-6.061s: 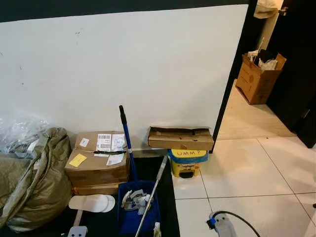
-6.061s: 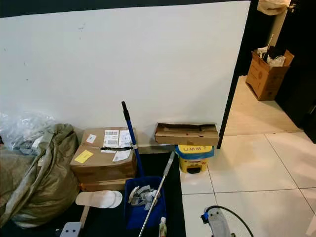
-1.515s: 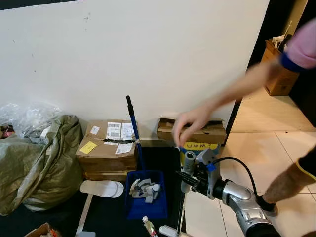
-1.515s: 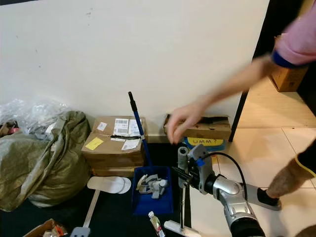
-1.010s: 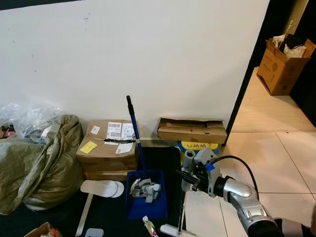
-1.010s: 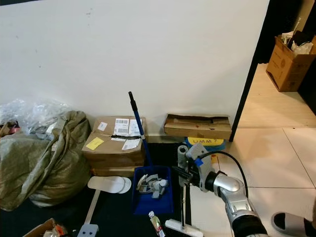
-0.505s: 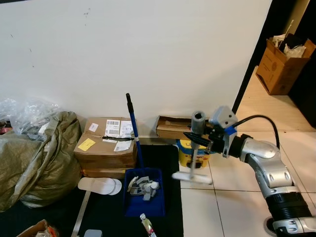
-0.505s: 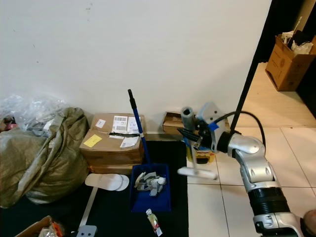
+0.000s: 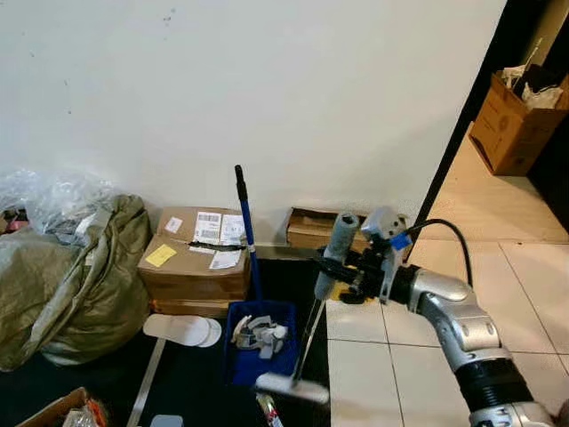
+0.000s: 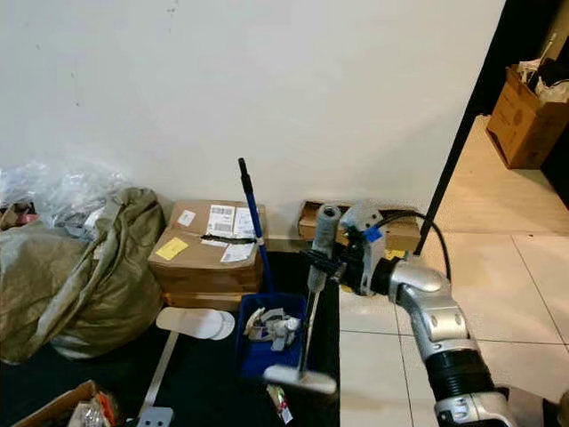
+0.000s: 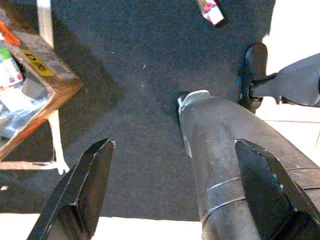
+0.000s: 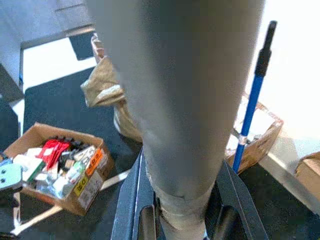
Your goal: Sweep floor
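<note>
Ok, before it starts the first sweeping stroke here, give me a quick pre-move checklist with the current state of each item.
1. Right end effector closed on the broom handle: ok.
2. Broom head down on the floor: cannot tell; it is low, over the dark mat.
3. Sweep path free: not ok; the blue bin and a small bottle sit beside the head.
4. Left end effector free: ok, open, pointing down at the mat.
5. Cable on right arm clear of the handle: ok.
</note>
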Motion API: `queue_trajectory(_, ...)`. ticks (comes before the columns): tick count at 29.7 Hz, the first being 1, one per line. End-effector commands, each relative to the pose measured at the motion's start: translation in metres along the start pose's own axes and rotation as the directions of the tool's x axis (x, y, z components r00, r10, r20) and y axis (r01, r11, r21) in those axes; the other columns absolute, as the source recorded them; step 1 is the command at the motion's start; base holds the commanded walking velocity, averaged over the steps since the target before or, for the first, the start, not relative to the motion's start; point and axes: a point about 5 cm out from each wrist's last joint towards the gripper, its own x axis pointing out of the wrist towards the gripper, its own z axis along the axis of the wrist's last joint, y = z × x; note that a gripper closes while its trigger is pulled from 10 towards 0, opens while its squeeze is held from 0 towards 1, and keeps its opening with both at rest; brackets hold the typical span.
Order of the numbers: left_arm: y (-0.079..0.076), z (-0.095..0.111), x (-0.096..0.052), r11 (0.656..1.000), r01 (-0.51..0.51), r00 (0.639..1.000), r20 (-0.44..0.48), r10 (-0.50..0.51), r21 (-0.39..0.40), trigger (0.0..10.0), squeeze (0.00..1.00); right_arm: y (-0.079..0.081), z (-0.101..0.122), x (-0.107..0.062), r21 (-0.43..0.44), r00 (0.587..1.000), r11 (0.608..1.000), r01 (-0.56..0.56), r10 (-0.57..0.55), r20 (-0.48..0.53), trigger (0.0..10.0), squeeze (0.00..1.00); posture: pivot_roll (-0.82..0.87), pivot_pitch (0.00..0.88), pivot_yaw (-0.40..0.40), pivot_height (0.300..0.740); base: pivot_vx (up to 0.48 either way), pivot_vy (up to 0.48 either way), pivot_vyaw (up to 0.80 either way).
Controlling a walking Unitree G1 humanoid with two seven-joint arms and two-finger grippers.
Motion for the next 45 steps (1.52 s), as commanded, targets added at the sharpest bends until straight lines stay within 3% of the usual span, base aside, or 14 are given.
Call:
queue_trajectory(1, 0.007, -0.009, -0.003, 1.0, -0.02, 0.999, -0.027, 0.02, -0.002, 10.0, 0.0, 0.01, -0.003, 0.009, 0.033, 0.999, 0.998, -0.048, 0.048, 0.005, 0.0, 0.0, -0.11, 0.078, 0.03, 0.74, 0.0, 0.0, 0.0)
queue_trajectory(3, 0.008, -0.011, -0.004, 1.0, -0.021, 0.999, -0.029, 0.021, -0.003, 10.0, 0.0, 0.02, -0.011, 0.019, 0.07, 0.997, 0.994, -0.081, 0.08, 0.016, 0.0, 0.0, -0.1, 0.095, 0.028, 0.74, 0.0, 0.0, 0.0)
queue_trajectory(12, 0.01, -0.02, -0.006, 1.0, -0.028, 0.998, -0.048, 0.028, -0.009, 10.0, 0.0, 0.033, -0.014, 0.034, 0.17, 0.984, 0.972, -0.164, 0.149, 0.094, 0.0, 0.0, -0.08, 0.131, 0.018, 0.74, 0.0, 0.0, 0.0)
queue_trajectory(15, 0.01, -0.023, -0.007, 0.999, -0.031, 0.998, -0.053, 0.03, -0.01, 10.0, 0.0, 0.034, -0.014, 0.036, 0.175, 0.983, 0.97, -0.171, 0.156, 0.098, 0.0, 0.0, -0.07, 0.141, 0.016, 0.74, 0.0, 0.0, 0.0)
queue_trajectory(19, 0.012, -0.035, -0.011, 0.999, -0.033, 0.997, -0.07, 0.032, -0.015, 10.0, 0.0, 0.04, -0.025, 0.046, 0.108, 0.986, 0.98, -0.166, 0.168, -0.008, 0.0, 0.0, -0.05, 0.194, 0.006, 0.74, 0.0, 0.0, 0.0)
queue_trajectory(22, 0.012, -0.038, -0.012, 0.999, -0.031, 0.997, -0.071, 0.03, -0.016, 10.0, 0.0, 0.044, -0.03, 0.051, 0.105, 0.984, 0.979, -0.172, 0.176, -0.027, 0.0, 0.0, -0.04, 0.21, 0.004, 0.74, 0.0, 0.0, 0.0)
queue_trajectory(30, 0.014, -0.053, -0.019, 0.999, -0.037, 0.997, -0.073, 0.035, -0.023, 10.0, 0.0, 0.057, -0.038, 0.066, 0.109, 0.981, 0.976, -0.189, 0.192, -0.014, 0.0, 0.0, 0.0, 0.272, -0.007, 0.74, 0.0, 0.0, 0.0)
queue_trajectory(37, 0.015, -0.06, -0.022, 0.999, -0.042, 0.997, -0.072, 0.04, -0.023, 10.0, 0.0, 0.058, -0.038, 0.071, 0.07, 0.987, 0.984, -0.163, 0.163, 0.004, 0.0, 0.0, 0.02, 0.3, -0.009, 0.74, 0.0, 0.0, 0.0)
queue_trajectory(39, 0.016, -0.065, -0.025, 0.999, -0.047, 0.996, -0.073, 0.045, -0.021, 10.0, 0.0, 0.055, -0.034, 0.076, -0.031, 0.993, 0.993, -0.118, 0.118, 0.0, 0.0, 0.0, 0.02, 0.318, -0.01, 0.74, 0.0, 0.0, 0.0)
queue_trajectory(42, 0.016, -0.065, -0.025, 0.999, -0.047, 0.996, -0.073, 0.045, -0.021, 10.0, 0.0, 0.055, -0.034, 0.076, -0.031, 0.993, 0.993, -0.118, 0.118, 0.0, 0.0, 0.0, 0.02, 0.318, -0.01, 0.74, 0.0, 0.0, 0.0)
queue_trajectory(43, 0.016, -0.066, -0.025, 0.999, -0.048, 0.996, -0.073, 0.046, -0.021, 10.0, 0.0, 0.053, -0.033, 0.078, -0.078, 0.995, 0.991, -0.104, 0.104, -0.008, 0.0, 0.0, 0.02, 0.318, -0.01, 0.74, 0.0, 0.0, 0.0)
queue_trajectory(44, 0.017, -0.066, -0.026, 0.998, -0.05, 0.996, -0.071, 0.048, -0.023, 10.0, 0.0, 0.048, -0.032, 0.079, -0.188, 0.998, 0.981, -0.059, 0.052, -0.042, 0.0, 0.0, 0.03, 0.32, -0.01, 0.74, 0.0, 0.0, 0.0)
queue_trajectory(45, 0.017, -0.066, -0.026, 0.998, -0.05, 0.996, -0.071, 0.048, -0.023, 10.0, 0.0, 0.048, -0.032, 0.079, -0.188, 0.998, 0.981, -0.059, 0.052, -0.042, 0.0, 0.0, 0.03, 0.32, -0.01, 0.74, 0.0, 0.0, 0.0)
